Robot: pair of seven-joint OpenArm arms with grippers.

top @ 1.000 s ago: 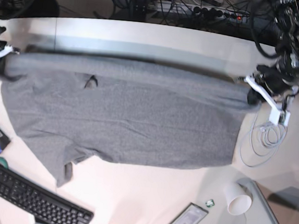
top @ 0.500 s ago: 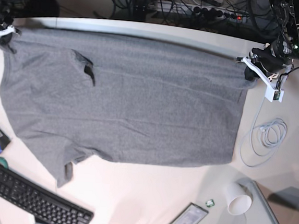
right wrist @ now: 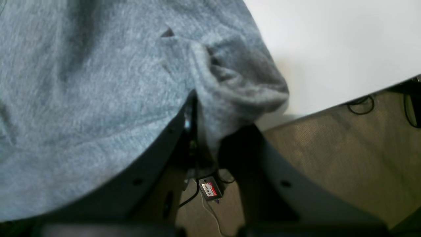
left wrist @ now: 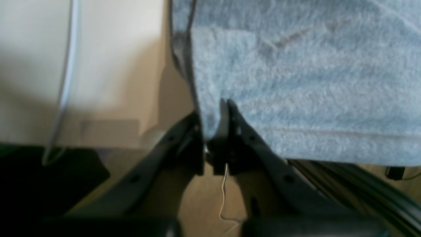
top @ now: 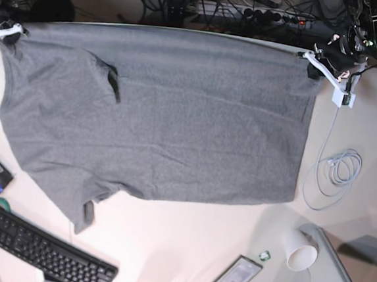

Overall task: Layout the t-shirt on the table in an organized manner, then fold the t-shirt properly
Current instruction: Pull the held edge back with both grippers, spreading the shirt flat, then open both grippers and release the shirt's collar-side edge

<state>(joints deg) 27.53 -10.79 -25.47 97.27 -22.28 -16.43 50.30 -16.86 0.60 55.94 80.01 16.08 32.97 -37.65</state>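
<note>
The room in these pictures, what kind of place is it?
Probably a robotics lab or workshop desk, not a home. A grey t-shirt lies spread on a white table beside a keyboard, a coiled cable and a paper cup, with a power strip and tangled wires behind.

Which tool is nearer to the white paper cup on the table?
The left tool. It grips the t-shirt corner at the far edge, on the same side as the paper cup. The right tool holds the opposite corner, farther away.
</note>
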